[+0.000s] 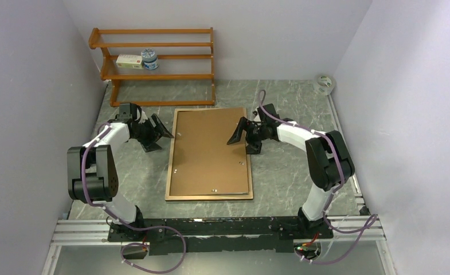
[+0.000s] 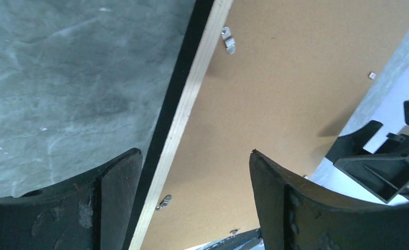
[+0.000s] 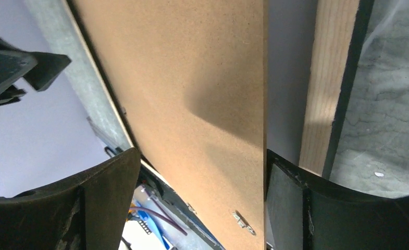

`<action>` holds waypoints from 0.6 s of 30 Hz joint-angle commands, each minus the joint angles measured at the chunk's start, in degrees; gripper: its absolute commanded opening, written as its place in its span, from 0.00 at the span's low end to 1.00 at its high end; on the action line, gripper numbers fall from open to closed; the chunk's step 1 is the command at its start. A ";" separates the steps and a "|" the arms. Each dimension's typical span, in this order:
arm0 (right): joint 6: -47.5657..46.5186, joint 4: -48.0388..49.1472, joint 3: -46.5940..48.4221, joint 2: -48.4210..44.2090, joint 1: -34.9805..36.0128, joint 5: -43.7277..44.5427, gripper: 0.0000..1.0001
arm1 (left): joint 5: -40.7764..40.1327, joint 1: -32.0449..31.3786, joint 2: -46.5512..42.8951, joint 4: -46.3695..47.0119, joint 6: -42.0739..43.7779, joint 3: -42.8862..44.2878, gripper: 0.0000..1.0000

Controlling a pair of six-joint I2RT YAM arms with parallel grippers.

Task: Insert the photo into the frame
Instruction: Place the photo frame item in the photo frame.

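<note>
The frame (image 2: 183, 112) lies face down on the counter (image 1: 291, 172) under the backing board (image 1: 211, 149), photo unseen, while left gripper (image 1: 164, 129) and right gripper (image 1: 238, 130) straddle opposite edges, jaws released, probably to square the board.

Rack (image 1: 153, 31) w/ box (image 1: 129, 61), tin (image 1: 149, 58) — tape (image 1: 324, 84)

frame (image 1: 209, 153) mid-table | rack (image 1: 153, 63) behind | left hand (image 1: 164, 130) left | right hand (image 1: 237, 132) right
</note>
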 commanded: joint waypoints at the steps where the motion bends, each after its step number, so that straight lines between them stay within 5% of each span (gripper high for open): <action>1: -1.58 -13.64 6.77 1.02 1.54 5.43 0.88 | -4.65 -0.04 -1.15 -1.31 0.31 0.60 0.82; 7: -4.72 -24.04 11.37 -0.96 1.57 13.89 0.98 | -5.16 -0.02 -0.70 -1.06 -0.47 -0.40 0.91; 18: -8.81 -27.04 12.67 -4.40 1.57 22.72 0.99 | -3.71 -0.04 2.53 -1.97 0.09 -0.48 0.88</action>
